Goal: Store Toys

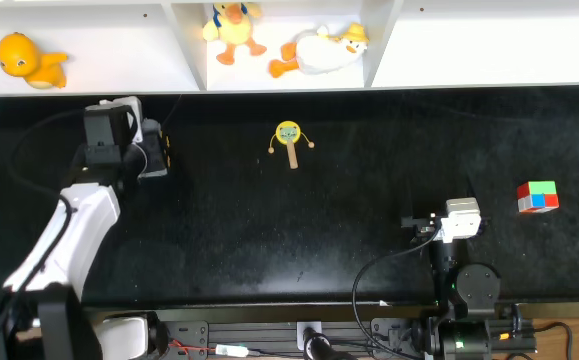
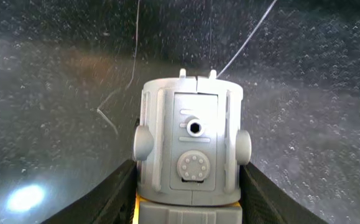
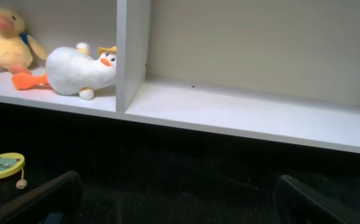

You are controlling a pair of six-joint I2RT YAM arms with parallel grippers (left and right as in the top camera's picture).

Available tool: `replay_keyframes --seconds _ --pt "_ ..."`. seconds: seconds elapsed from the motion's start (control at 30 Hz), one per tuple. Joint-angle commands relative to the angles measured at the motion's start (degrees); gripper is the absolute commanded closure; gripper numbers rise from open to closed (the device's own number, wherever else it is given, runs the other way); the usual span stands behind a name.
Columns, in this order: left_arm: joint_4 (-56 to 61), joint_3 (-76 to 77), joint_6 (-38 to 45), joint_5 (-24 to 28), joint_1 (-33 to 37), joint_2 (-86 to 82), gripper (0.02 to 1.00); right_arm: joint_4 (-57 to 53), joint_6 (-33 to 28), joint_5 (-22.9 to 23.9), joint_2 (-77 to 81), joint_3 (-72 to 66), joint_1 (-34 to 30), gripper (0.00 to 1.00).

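From above, the white shelf (image 1: 389,45) ran along the far edge of the black table (image 1: 369,180), split into three bays. An orange dinosaur-like toy lay in the left bay, while a yellow plush duck (image 1: 233,28) and a white plush duck (image 1: 319,50) shared the middle one. The right bay offered the most open room. The left gripper (image 1: 164,155) sat near the shelf's front edge on the left side. A rattle drum (image 1: 289,140) lay mid-table and a coloured cube (image 1: 537,197) lay well apart from it, near the right edge. The right gripper (image 1: 444,222) sat close to its base, with bare table between it and both loose toys.

At the left wrist, the two fingers were clamped on either side of a grey toy robot (image 2: 192,143), probably gripped that way for carrying to a bay. Whether it was lifted off the table I could not tell. Nothing crowded it.

At the right wrist, the fingers (image 3: 49,196) stood wide apart and held nothing. They faced the roomy right bay, with the rattle drum off to one side.
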Motion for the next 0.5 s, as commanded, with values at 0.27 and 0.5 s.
replay_keyframes --seconds 0.27,0.5 --pt "-7.1 2.1 1.5 0.6 -0.2 -15.9 0.667 0.3 0.2 0.2 -0.4 -0.8 -0.1 0.005" --pt "-8.7 12.5 2.2 1.9 -0.5 -9.3 0.671 0.3 0.2 0.2 -0.4 -0.8 -0.1 0.005"
